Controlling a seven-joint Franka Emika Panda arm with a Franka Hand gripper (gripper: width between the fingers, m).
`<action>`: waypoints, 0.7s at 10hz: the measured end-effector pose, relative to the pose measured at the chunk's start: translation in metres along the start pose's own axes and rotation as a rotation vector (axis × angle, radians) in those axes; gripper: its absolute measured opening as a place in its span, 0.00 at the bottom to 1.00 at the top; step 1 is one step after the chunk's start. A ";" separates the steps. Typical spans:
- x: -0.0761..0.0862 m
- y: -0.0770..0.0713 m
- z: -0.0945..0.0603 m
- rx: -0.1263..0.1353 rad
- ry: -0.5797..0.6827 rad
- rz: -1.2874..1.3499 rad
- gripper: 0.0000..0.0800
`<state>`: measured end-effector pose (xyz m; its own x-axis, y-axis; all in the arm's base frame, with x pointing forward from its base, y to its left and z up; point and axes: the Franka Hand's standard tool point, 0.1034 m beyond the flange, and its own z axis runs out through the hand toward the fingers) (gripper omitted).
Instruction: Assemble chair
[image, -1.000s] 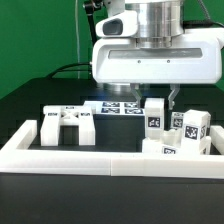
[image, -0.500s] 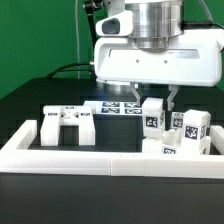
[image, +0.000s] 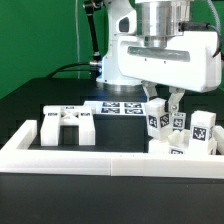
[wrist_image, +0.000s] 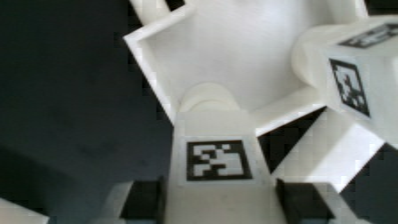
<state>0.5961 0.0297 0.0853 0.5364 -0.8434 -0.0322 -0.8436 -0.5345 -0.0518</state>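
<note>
Chair (image: 196, 134): partly assembled; white tagged parts on the black table, most of them clustered beneath and around the gripper (wrist_image: 217, 202)

Part in hand: post (wrist_image: 217, 150), tag facing the wrist camera, set between the two fingers (wrist_image: 139, 206). Each finger sits just beside a flank of the post. Neither view shows whether the pads press on it or stand slightly off.

Neighbours: slab (wrist_image: 210, 58) beyond the post's far end, apparently touching it; block (wrist_image: 359, 68) close to one side of the gripper. Bracket (image: 65, 125) well apart, toward the exterior view's left; marker board (image: 115, 108) between bracket and gripper, further back; wall (image: 90, 155) in front of all the parts.

Handling, as judgement:
- keep the post centred between the fingers, with the pads square on its flat flanks
- make sure the hold is firm before any lift, as smooth plastic gripped off-centre may pivot
- travel straight up first, because the block stands near enough to be bumped
- move slowly and keep the tag in sight
</note>
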 end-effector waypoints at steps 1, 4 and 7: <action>0.000 -0.001 0.000 0.008 0.006 0.098 0.37; -0.005 -0.006 0.001 0.020 0.010 0.375 0.37; -0.008 -0.010 0.002 0.031 0.006 0.651 0.37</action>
<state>0.5997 0.0420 0.0844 -0.0839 -0.9946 -0.0615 -0.9948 0.0872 -0.0521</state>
